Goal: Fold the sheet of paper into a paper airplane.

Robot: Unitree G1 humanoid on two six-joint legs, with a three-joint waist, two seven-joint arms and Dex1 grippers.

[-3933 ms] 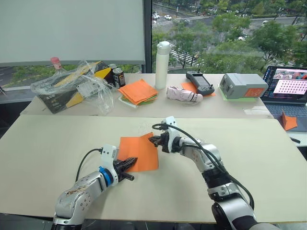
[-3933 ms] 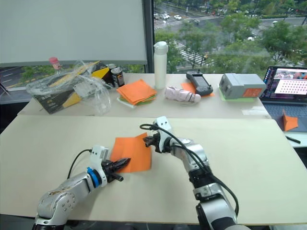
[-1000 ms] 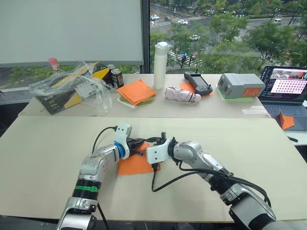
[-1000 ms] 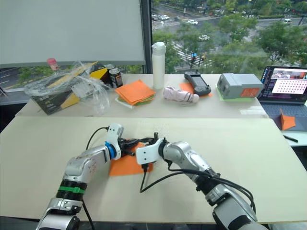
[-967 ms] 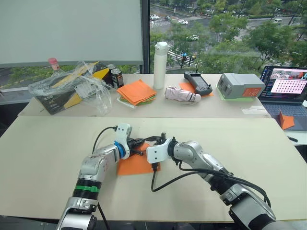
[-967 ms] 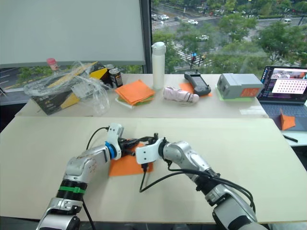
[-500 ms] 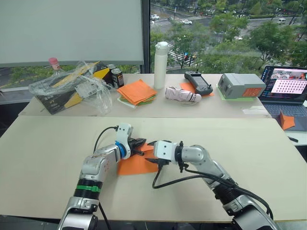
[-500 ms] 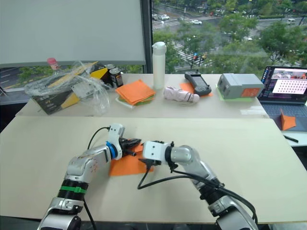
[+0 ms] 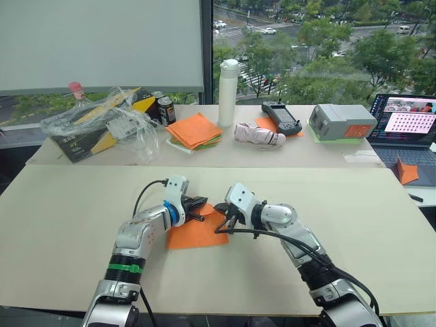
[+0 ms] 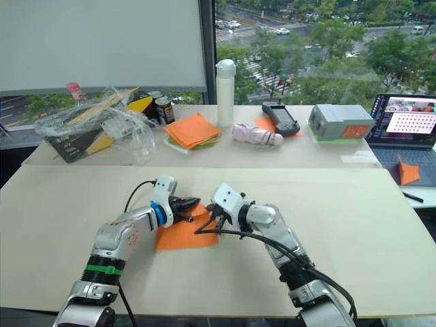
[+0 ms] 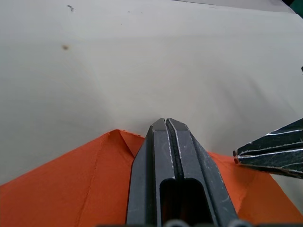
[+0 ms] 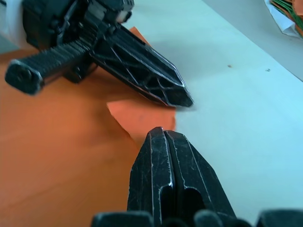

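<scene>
The sheet of paper (image 9: 196, 231) lies flat on the near table (image 9: 61, 218), partly folded, with a small folded corner at its far edge. The left gripper (image 11: 166, 124), fingers pressed together with nothing between them, rests its tips on that far edge. The right gripper (image 12: 160, 133), fingers likewise closed and empty, points at the folded corner, tips just beside the left gripper's.

laptop (image 9: 409, 129) cut off by frame edge

Bottle (image 9: 229, 92), paper stack (image 9: 195, 130) on far table (image 9: 204, 155), laptop on separate surface to the right
</scene>
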